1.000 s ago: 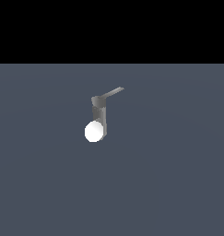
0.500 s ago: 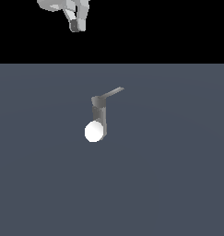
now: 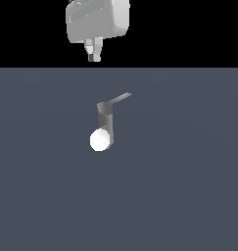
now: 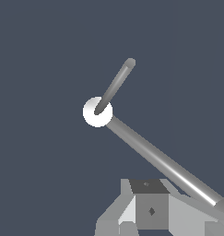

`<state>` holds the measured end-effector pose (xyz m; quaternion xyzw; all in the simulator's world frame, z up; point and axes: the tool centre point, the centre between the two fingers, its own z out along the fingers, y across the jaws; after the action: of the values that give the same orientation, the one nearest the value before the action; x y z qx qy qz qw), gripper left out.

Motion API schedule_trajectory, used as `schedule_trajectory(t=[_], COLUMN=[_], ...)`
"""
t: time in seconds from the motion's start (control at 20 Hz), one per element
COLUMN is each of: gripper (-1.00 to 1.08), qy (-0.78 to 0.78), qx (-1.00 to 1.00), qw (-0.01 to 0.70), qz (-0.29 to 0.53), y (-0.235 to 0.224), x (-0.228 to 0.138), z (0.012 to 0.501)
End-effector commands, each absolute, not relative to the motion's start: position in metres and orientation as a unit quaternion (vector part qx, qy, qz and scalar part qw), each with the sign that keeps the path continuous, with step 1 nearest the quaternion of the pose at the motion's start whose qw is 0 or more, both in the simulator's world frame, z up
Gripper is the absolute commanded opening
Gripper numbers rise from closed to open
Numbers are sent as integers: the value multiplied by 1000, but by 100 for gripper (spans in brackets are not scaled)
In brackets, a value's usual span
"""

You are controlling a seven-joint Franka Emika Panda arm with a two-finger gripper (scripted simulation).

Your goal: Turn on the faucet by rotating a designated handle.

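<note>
Gripper point(image 3: 94, 55) points down, well above faucet point(image 3: 105, 120), handle point(image 3: 121, 98).

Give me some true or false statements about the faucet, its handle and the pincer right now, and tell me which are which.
1. The pincer is gripping the handle. False: it hangs clear of it, touching nothing.
2. The handle projects from the top of the faucet toward the exterior view's right. True.
3. The white ball sits at the faucet's lower end. True.
4. The faucet lies toppled on the floor. False: it stands upright.
</note>
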<state>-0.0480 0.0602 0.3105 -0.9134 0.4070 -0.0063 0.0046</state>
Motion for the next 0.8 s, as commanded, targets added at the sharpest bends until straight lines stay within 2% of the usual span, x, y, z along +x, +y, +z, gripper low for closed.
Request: schedule_trajectory(t=[0.0, 0.75], gripper=[-100, -100], qy=[435, 601], qx=[-900, -799], qw=[5, 0], qz=[-6, -3], y=[56, 7], x=[-34, 45], z=[298, 219])
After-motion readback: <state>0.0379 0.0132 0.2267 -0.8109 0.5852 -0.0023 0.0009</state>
